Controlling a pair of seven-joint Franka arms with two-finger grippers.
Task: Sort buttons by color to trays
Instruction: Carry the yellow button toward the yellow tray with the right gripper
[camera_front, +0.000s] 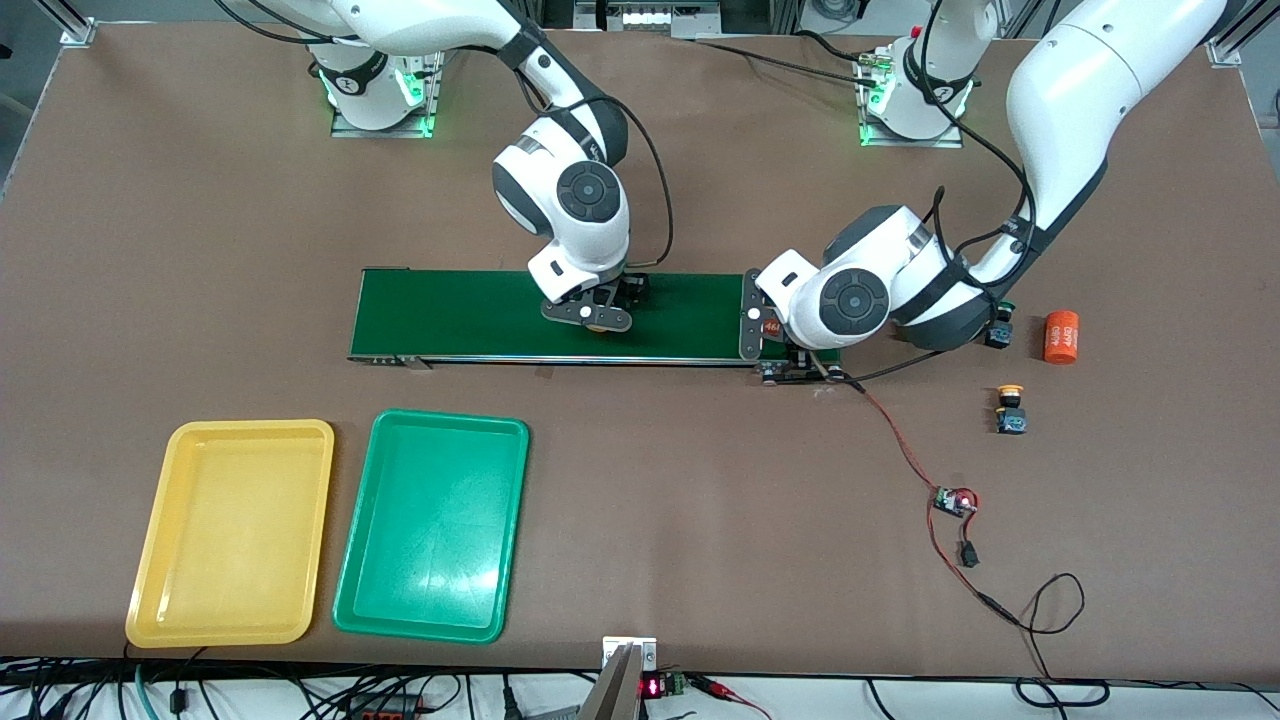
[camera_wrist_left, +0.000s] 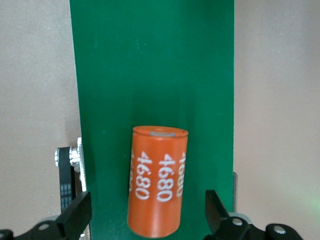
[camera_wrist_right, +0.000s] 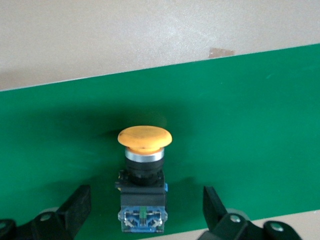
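Note:
A yellow-capped button (camera_wrist_right: 143, 172) stands on the dark green conveyor belt (camera_front: 470, 315), between the fingers of my open right gripper (camera_wrist_right: 145, 212), which touch nothing. In the front view that gripper (camera_front: 590, 318) hangs low over the belt's middle. My left gripper (camera_wrist_left: 148, 217) is open around an orange cylinder (camera_wrist_left: 157, 182) lying on the belt; its fingers stand clear of it. It (camera_front: 768, 335) is at the belt's end toward the left arm. Another yellow-capped button (camera_front: 1011, 410) and a green-capped button (camera_front: 1000, 325) stand on the table near the left arm. The yellow tray (camera_front: 232, 530) and green tray (camera_front: 432, 523) hold nothing.
A second orange cylinder (camera_front: 1061, 337) lies beside the green-capped button. A small circuit board (camera_front: 955, 500) with red and black wires trails from the belt's motor end toward the front camera. The two trays sit side by side, nearer the front camera than the belt.

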